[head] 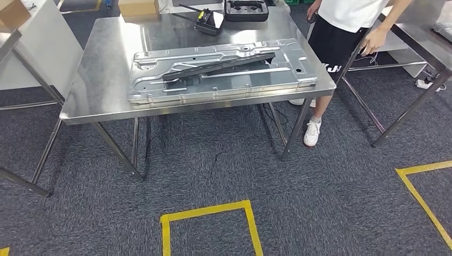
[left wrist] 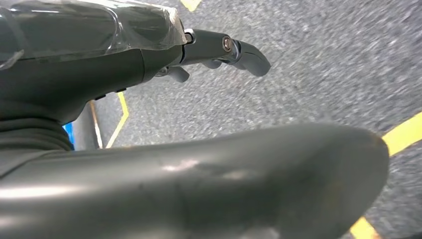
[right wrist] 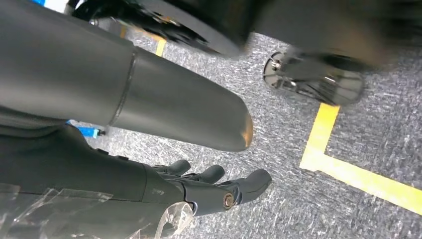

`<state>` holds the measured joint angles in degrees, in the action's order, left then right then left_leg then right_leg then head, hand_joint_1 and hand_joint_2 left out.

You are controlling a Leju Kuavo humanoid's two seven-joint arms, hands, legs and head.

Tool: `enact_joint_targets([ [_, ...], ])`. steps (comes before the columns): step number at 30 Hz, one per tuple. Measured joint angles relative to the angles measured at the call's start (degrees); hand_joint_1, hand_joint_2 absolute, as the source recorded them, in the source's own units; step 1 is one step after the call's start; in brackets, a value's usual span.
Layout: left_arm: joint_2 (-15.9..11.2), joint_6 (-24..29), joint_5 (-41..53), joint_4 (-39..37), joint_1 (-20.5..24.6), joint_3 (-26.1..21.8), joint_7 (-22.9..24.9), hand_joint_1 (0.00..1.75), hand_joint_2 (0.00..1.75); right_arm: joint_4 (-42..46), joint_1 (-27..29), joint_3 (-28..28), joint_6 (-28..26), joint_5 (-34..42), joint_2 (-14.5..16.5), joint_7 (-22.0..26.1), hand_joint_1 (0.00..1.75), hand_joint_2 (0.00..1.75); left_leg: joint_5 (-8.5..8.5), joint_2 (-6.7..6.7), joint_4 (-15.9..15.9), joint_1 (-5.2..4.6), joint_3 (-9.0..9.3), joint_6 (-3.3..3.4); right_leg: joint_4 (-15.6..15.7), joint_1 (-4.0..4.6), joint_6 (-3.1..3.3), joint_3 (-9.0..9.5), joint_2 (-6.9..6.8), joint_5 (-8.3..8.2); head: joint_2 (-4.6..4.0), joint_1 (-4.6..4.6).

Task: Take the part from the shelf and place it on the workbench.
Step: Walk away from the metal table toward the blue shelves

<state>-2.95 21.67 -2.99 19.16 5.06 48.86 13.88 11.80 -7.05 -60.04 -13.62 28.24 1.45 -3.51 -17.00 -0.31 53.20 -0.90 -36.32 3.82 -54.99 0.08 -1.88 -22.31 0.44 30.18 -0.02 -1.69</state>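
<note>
A steel workbench (head: 101, 80) stands ahead of me in the head view. On it lies a large silver stamped metal panel (head: 282, 72), with a long black strip-shaped part (head: 218, 66) resting slantwise across it. My left hand (left wrist: 124, 64) hangs over the grey carpet, its fingers (left wrist: 239, 50) stretched out and holding nothing. My right hand (right wrist: 164, 184) also hangs above the carpet, its thumb (right wrist: 184, 109) and fingers (right wrist: 234, 189) apart, nothing in it. Both hands are well away from the bench.
A person (head: 346, 21) stands at the bench's far right corner, beside another steel table (head: 426, 42). A cardboard box (head: 138, 8), a black case (head: 246, 9) and a black device (head: 205, 20) sit at the bench's far edge. Yellow tape (head: 208, 213) marks the carpet.
</note>
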Motion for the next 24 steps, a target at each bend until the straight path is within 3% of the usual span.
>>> enact_joint_targets([
  [1, 0.1, 0.0, 0.0, -0.3, 0.0, 0.0, -0.1, 0.00, 0.00, 0.0, -0.1, 0.0, 0.1, -0.1, 0.0, 0.0, 0.00, 0.00, 0.76, 0.07, -0.1, 0.02, -0.18, -0.34, 3.2, 0.24, 0.32, 1.89, -0.01, 0.74, 0.00, 0.01],
  [2, 0.2, 0.0, 0.1, -0.6, 0.0, 0.0, -0.1, 0.00, 0.00, 0.0, -0.1, 0.0, 0.2, -0.3, -0.1, 0.0, 0.00, 0.00, 1.56, 0.12, -0.4, 0.04, -0.27, -0.71, 4.7, 0.42, 0.58, 2.48, -0.04, 0.90, -0.01, 0.03],
  [3, 0.2, 0.0, 0.1, -1.0, 0.0, 0.0, -0.1, 0.00, 0.00, 0.0, -0.1, 0.0, 0.3, -0.5, 0.0, -0.1, 0.00, 0.00, 2.21, 0.08, -0.6, 0.17, -0.42, -1.05, 4.8, 0.35, 0.87, 2.01, -0.14, 0.40, -0.01, 0.05],
  [4, 0.3, -0.1, 0.1, -1.3, -0.1, 0.0, -0.1, 0.00, 0.00, 0.0, -0.1, 0.0, 0.5, -0.8, 0.0, -0.2, 0.00, 0.00, 1.82, 0.02, -0.5, 0.28, -0.80, -1.44, 4.7, 0.23, 1.21, 1.33, -0.34, -0.38, -0.01, 0.06],
  [5, 0.4, -0.2, 0.1, -1.5, -0.3, 0.0, -0.1, 0.00, 0.00, 0.0, -0.2, 0.0, 0.7, -1.0, 0.0, -0.4, 0.00, 0.00, -0.10, -0.05, 0.7, 0.44, -1.43, -1.91, 4.8, 0.07, 1.54, 0.50, -0.65, -1.28, -0.02, 0.10],
  [6, 0.4, -0.3, 0.0, -1.7, -0.4, 0.0, 0.1, 0.00, 0.00, 0.0, -0.2, 0.0, 0.9, -1.1, 0.0, -0.6, 0.00, 0.00, -3.32, -0.09, 3.1, 0.67, -2.27, -2.45, 4.8, -0.09, 1.78, -0.49, -1.03, -2.22, -0.02, 0.14],
  [8, 0.5, -0.5, 0.0, -2.1, -0.4, 0.0, 0.4, 0.00, 0.00, 0.0, -0.1, 0.0, 1.1, -1.3, -0.1, -0.8, 0.00, 0.00, -10.49, -0.04, 11.1, 1.23, -3.82, -3.62, 4.7, -0.11, 1.96, -2.56, -1.82, -3.90, -0.02, 0.22],
  [9, 0.5, -0.6, 0.0, -2.3, -0.3, 0.0, 0.5, 0.00, 0.00, 0.0, 0.0, 0.0, 1.2, -1.3, -0.1, -0.8, 0.00, 0.00, -11.99, -0.03, 15.2, 1.53, -4.17, -4.08, 4.6, -0.14, 1.89, -3.63, -2.26, -4.71, -0.02, 0.23],
  [10, 0.6, -0.6, 0.0, -2.4, -0.3, 0.0, 0.6, 0.00, 0.00, 0.0, 0.0, 0.0, 1.3, -1.3, -0.1, -0.9, 0.00, 0.00, -11.70, -0.02, 18.2, 1.82, -4.03, -4.48, 4.4, -0.19, 1.77, -4.79, -2.73, -5.47, -0.02, 0.24],
  [11, 0.6, -0.8, 0.1, -2.5, -0.2, -0.1, 0.6, 0.00, 0.00, 0.0, 0.0, 0.0, 1.4, -1.4, -0.1, -0.9, 0.00, 0.00, -10.01, 0.04, 19.5, 2.13, -3.06, -4.83, 4.0, -0.28, 1.58, -6.07, -3.24, -6.17, -0.02, 0.25],
  [12, 0.6, -0.9, 0.1, -2.6, -0.2, 0.0, 0.6, 0.00, 0.00, 0.0, 0.0, 0.0, 1.5, -1.4, -0.1, -0.9, 0.00, 0.00, -7.98, 0.27, 18.7, 2.42, -1.06, -5.16, 3.6, -0.40, 1.34, -7.38, -3.76, -6.73, -0.02, 0.25],
  [13, 0.7, -1.1, 0.2, -2.6, -0.1, 0.0, 0.6, 0.00, 0.00, 0.0, -0.1, 0.0, 1.6, -1.5, -0.1, -1.0, 0.00, 0.00, -6.95, 0.94, 15.8, 2.69, 2.08, -5.44, 3.0, -0.49, 1.01, -8.56, -4.22, -7.18, -0.01, 0.26],
  [14, 0.8, -1.2, 0.2, -2.7, 0.0, 0.0, 0.6, 0.00, 0.00, 0.0, -0.2, 0.0, 1.6, -1.5, -0.1, -1.0, 0.00, 0.00, -7.48, 1.86, 10.8, 2.77, 6.22, -5.61, 2.3, -0.53, 0.64, -9.56, -4.66, -7.50, -0.01, 0.27],
  [15, 0.9, -1.2, 0.3, -2.7, 0.4, -0.1, 0.6, 0.00, 0.00, 0.0, -0.2, 0.0, 1.7, -1.5, -0.1, -1.0, 0.00, 0.00, -9.20, 2.70, 5.4, 2.65, 9.88, -5.23, 1.8, -0.52, 0.25, -10.27, -5.15, -7.76, -0.01, 0.27],
  [16, 1.0, -1.3, 0.3, -2.7, 0.7, -0.1, 0.5, 0.00, 0.00, 0.0, -0.3, 0.0, 1.7, -1.6, -0.1, -1.0, 0.00, 0.00, -11.00, 3.27, 1.3, 2.45, 12.34, -4.66, 1.4, -0.50, -0.17, -10.70, -5.64, -8.12, -0.01, 0.24],
  [17, 1.1, -1.3, 0.3, -2.7, 1.0, -0.1, 0.4, 0.00, 0.00, 0.0, -0.3, 0.0, 1.7, -1.6, -0.1, -1.0, 0.00, 0.00, -12.20, 3.25, -1.3, 2.11, 13.51, -3.91, 1.3, -0.59, -0.56, -10.94, -6.20, -8.50, -0.01, 0.20],
  [19, 1.3, -1.3, 0.3, -2.9, 0.8, -0.1, 0.2, 0.00, 0.00, 0.0, -0.4, 0.0, 1.8, -1.7, -0.2, -0.9, 0.00, 0.00, -12.01, 2.61, -1.8, 1.74, 12.89, -2.40, 1.0, -1.05, -1.41, -11.15, -6.63, -8.88, -0.01, 0.05],
  [21, 1.4, -1.2, 0.3, -3.2, 0.1, -0.1, 0.0, 0.00, 0.00, 0.0, -0.3, 0.0, 1.9, -1.7, -0.3, -0.9, 0.00, 0.00, -11.07, 2.08, -1.7, 1.63, 12.13, -1.34, -2.3, -1.38, -1.99, -12.42, -4.57, -5.90, -0.01, -0.06],
  [23, 1.5, -1.1, 0.2, -3.4, -0.2, -0.1, -0.1, 0.00, 0.00, 0.0, 0.0, -0.1, 2.0, -1.7, -0.3, -0.9, 0.00, 0.00, -10.03, 1.27, -1.6, 1.40, 10.97, -0.66, -10.3, -1.30, -2.05, -15.24, -1.86, -0.31, -0.01, -0.12],
  [24, 1.5, -1.1, 0.3, -3.5, -0.1, -0.1, -0.2, 0.00, 0.00, 0.0, 0.2, -0.1, 2.0, -1.7, -0.3, -0.9, 0.00, 0.00, -9.53, 0.65, -1.6, 1.17, 10.34, -0.46, -14.1, -1.22, -1.93, -16.35, -1.25, 1.72, -0.01, -0.15],
])
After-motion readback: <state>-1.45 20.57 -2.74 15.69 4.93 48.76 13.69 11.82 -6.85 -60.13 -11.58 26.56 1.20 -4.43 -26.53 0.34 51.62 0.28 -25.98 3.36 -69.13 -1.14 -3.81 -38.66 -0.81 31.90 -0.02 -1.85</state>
